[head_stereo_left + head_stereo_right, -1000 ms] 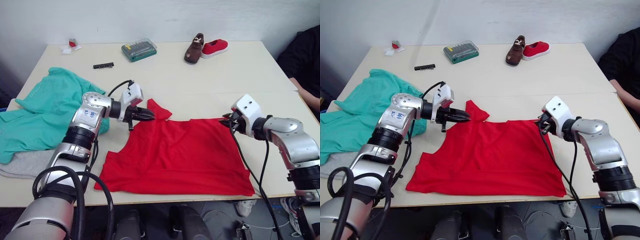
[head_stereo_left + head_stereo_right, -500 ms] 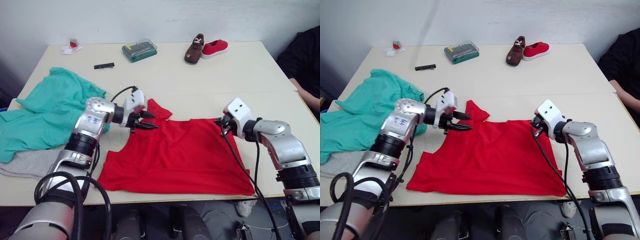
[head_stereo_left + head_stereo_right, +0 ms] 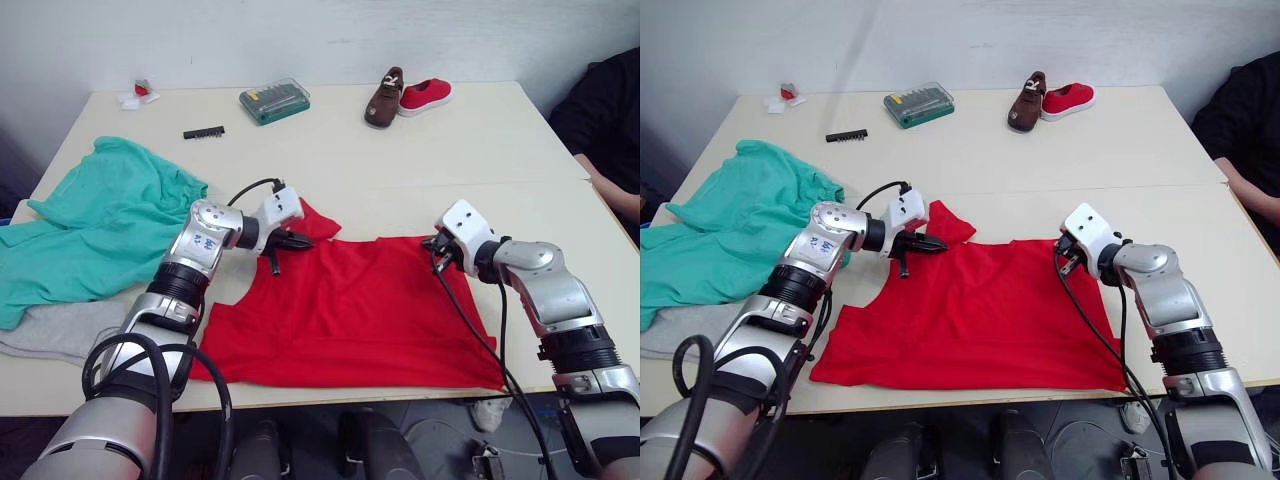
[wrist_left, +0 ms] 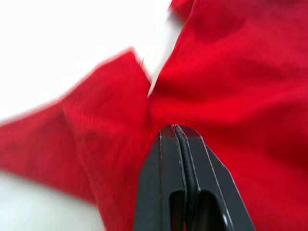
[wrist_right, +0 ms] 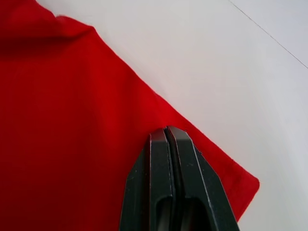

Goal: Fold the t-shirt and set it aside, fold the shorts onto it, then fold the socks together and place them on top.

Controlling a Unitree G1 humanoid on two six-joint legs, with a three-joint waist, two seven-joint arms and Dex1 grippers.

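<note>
t-shirt (image 3: 350,305) unfolded, both grippers (image 3: 296,241) (image 3: 434,243) clamped on it | shorts (image 3: 95,225) at 9 o'clock, socks (image 3: 55,328) untouched

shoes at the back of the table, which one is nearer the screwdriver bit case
The brown shoe. It sits on the side toward the green bit case, while the red shoe lies beyond it, farther away.

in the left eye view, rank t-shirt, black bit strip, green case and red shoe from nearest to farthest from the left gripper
1. t-shirt: the left gripper is at its far left corner.
2. black bit strip: farther back, on the left.
3. green case: near the table's far edge.
4. red shoe: far right of the back edge.
</note>
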